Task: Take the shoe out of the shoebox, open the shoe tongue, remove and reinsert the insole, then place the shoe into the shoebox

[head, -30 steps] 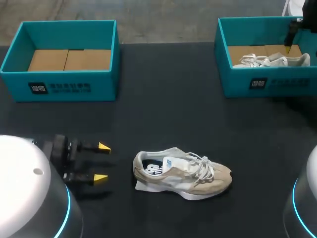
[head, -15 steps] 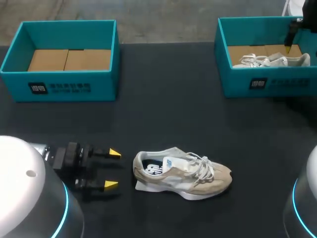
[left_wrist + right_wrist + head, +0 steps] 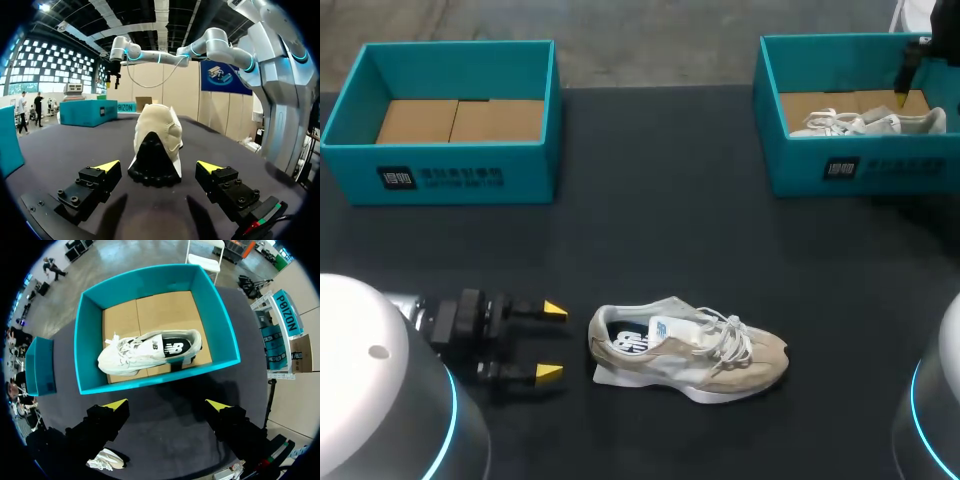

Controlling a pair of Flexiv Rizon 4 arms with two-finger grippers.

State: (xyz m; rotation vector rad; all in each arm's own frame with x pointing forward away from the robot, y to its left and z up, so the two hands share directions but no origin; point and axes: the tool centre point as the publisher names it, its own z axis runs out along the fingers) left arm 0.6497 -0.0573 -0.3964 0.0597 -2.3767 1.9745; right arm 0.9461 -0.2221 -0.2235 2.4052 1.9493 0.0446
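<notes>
- The beige shoe [image 3: 688, 348] is sitting upright on the black table [image 3: 650, 230], out of either box, near the table's front edge and about midway across.
- Its heel is pointing toward my left arm and its toe toward the right; the laces are lying loose over the tongue.
- The left jaws are standing spread wide, low over the table just beside the shoe's heel, with their yellow fingertips [image 3: 555, 310] aimed at it and touching nothing.
- In the left wrist view the shoe [image 3: 155, 145] is lying ahead of the jaws, heel first, in line with the gap between the two fingertips [image 3: 106, 166].
- The left shoebox [image 3: 445, 120] is standing at the far left corner, showing only its cardboard floor.
- The right shoebox [image 3: 860, 110] is standing at the far right corner, holding a white shoe [image 3: 875, 122] sitting upright.
- The right jaws are hovering high above that box, spread apart and gripping nothing.
- In the right wrist view the box [image 3: 150, 382] and the white shoe [image 3: 150, 352] are lying well below and ahead of the jaws.
</notes>
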